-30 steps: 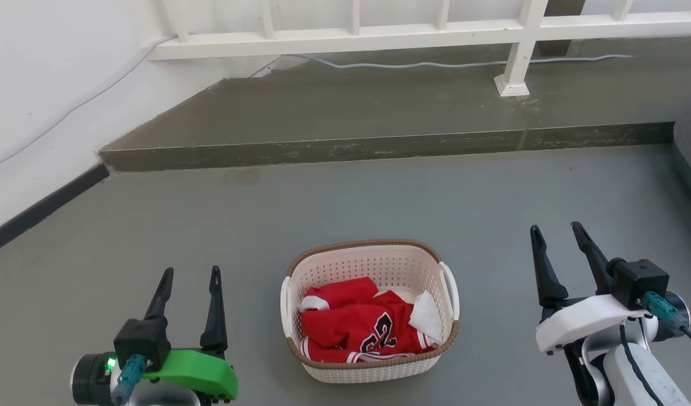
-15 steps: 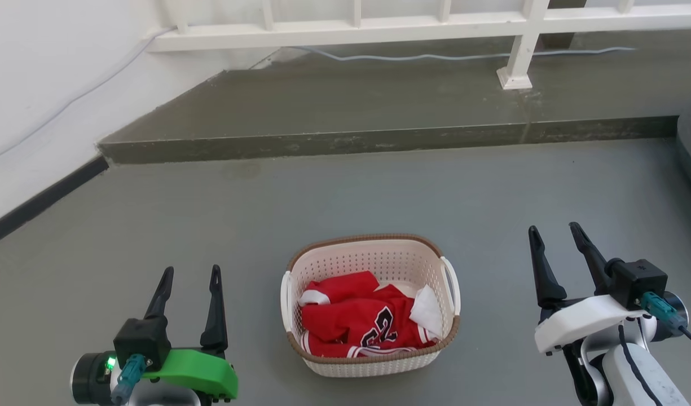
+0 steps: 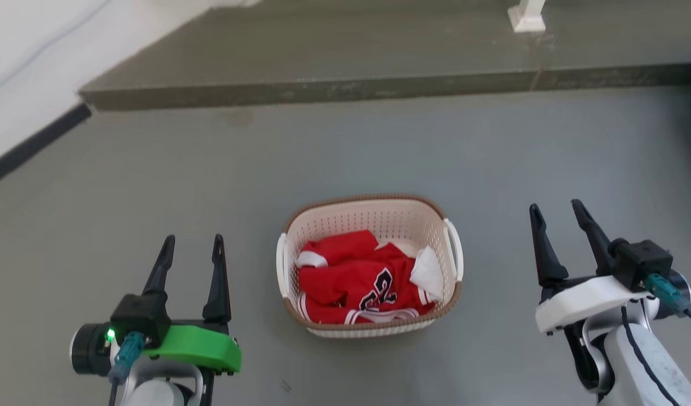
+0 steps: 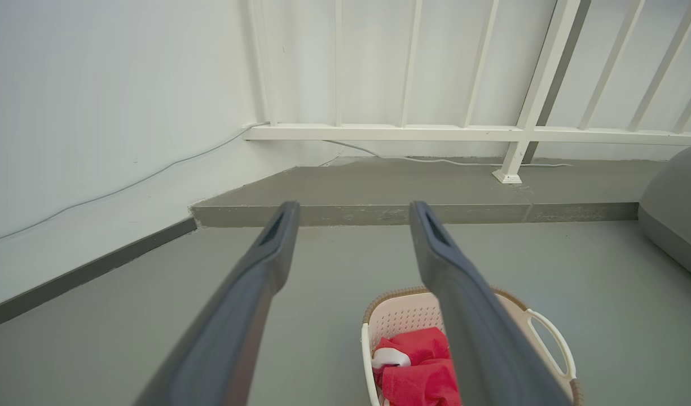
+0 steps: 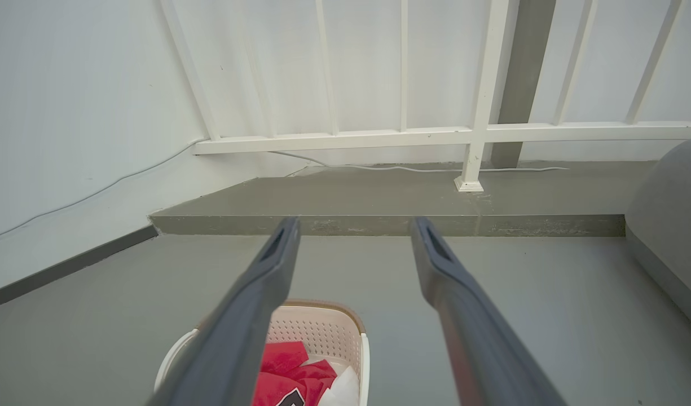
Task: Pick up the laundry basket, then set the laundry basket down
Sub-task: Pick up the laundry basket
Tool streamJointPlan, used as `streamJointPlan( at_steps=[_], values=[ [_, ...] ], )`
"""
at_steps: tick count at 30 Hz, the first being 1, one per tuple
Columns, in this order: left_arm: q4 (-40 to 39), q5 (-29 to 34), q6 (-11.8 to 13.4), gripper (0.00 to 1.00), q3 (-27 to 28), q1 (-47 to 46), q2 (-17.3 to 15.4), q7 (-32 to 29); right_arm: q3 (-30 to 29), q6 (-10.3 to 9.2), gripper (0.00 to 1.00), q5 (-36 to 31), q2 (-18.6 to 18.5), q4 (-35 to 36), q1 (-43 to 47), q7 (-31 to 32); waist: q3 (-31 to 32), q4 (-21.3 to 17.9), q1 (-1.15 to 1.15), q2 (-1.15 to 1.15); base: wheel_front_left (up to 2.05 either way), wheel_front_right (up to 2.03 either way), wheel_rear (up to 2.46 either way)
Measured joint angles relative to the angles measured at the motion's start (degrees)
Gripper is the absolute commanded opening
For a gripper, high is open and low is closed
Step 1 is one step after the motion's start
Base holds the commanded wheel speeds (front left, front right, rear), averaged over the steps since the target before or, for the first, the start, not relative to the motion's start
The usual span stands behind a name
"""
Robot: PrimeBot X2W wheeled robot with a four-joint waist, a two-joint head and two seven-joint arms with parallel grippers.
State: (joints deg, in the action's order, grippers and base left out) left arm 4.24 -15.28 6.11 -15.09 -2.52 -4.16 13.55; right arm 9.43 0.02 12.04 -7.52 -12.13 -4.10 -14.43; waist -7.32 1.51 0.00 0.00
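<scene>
1. Squarely on the grey floor (image 3: 379, 152) sits the laundry basket (image 3: 373, 223), upright, between the two arms in the head view.
2. Inside it lie a red jersey (image 3: 351, 282) (dark numerals showing) and a white cloth (image 3: 427, 273) by its right wall.
3. The left claw (image 3: 193, 239) is released, fingers spread, holding nothing, well apart from the basket's left side.
4. The right claw (image 3: 554, 206) is likewise released and empty, off to the basket's right side.
5. Beyond the basket runs a raised step (image 3: 322, 90).
</scene>
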Motion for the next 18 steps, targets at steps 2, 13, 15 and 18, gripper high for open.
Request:
streamJointPlan(
  at_steps=[2,13,15,18],
  values=[
    [-0.1,0.0,0.0,1.0,-0.1,-0.7,0.0,-0.4,-0.1,0.05,1.0,0.0,-0.1,0.0,-0.7,0.0,-1.4,0.0,0.0,0.0,0.0,0.0,0.0],
    [-0.1,0.0,-0.1,1.0,-0.2,-5.1,0.3,-1.0,-0.9,0.47,1.0,0.0,-0.4,-0.4,-5.4,0.0,-9.3,0.0,0.0,0.0,0.0,0.0,0.0],
    [0.0,0.0,-0.1,1.0,-0.2,-6.2,0.3,-1.0,-1.0,0.47,1.0,0.0,-0.4,-0.4,-6.4,0.0,-10.7,0.0,0.0,0.0,0.0,0.0,0.0],
    [0.3,0.0,-0.1,1.0,-0.4,-8.0,0.5,-1.0,-1.0,0.6,1.0,0.0,-0.5,-0.5,-8.0,0.0,-12.9,-0.1,0.0,0.0,0.0,0.0,0.0]
  ],
)
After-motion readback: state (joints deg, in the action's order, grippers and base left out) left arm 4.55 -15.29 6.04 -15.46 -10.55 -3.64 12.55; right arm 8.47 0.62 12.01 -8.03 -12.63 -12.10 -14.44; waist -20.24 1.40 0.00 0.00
